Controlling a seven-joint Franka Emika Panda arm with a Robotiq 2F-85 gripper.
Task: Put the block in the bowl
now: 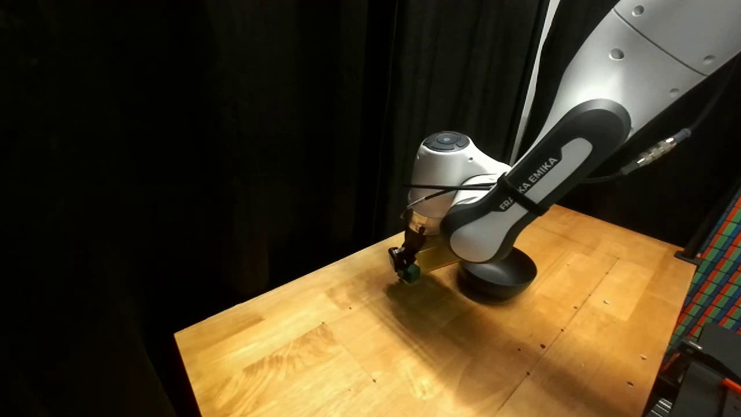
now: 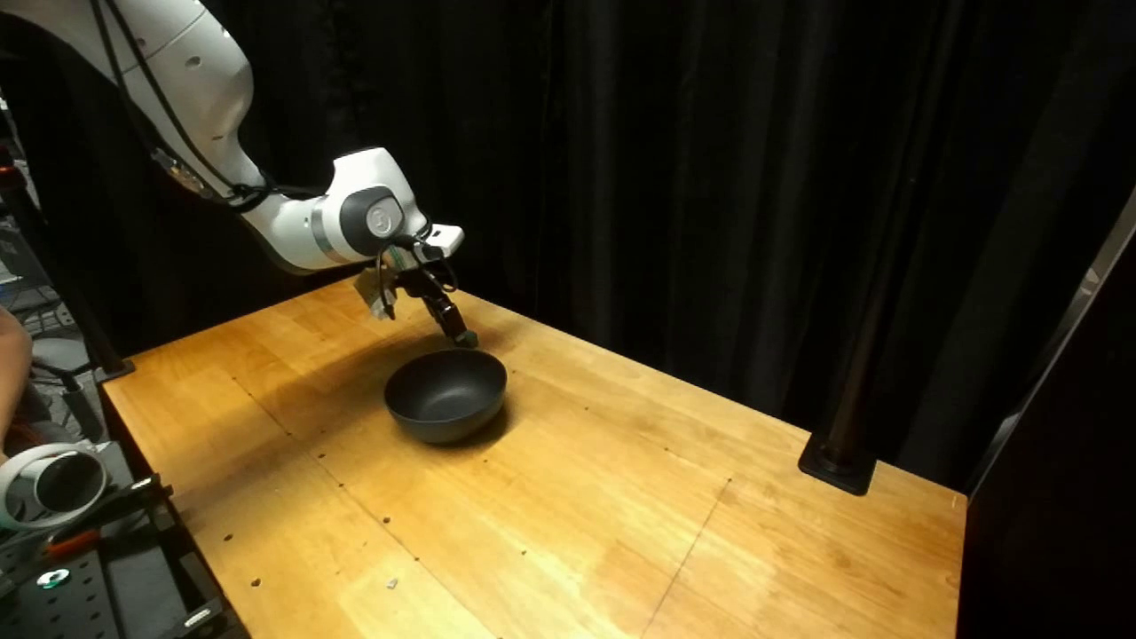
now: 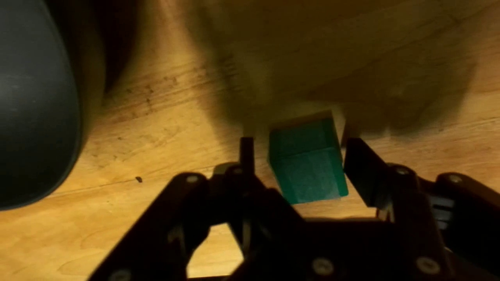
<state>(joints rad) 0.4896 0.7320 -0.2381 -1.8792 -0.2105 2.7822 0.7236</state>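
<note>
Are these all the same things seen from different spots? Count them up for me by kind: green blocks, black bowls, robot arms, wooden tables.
Same things, each counted once:
Green block: 1
Black bowl: 1
Robot arm: 1
Wooden table: 1
Total: 4

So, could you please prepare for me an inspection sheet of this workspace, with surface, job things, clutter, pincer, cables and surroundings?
Surface: light-brown wooden table with small dark holes.
Job things: dark green cube, outside the round black bowl, which stands upright.
Clutter: small pale scrap on the table, material unclear; black perforated panel beside the table.
Black pincer: open, fingers on both sides of the cube; gap on one side, contact on the other unclear.
Black cables: along the white-and-grey arm.
Surroundings: black fabric curtains; dark post at the table's edge; perhaps a person's limb at the picture's edge.
</note>
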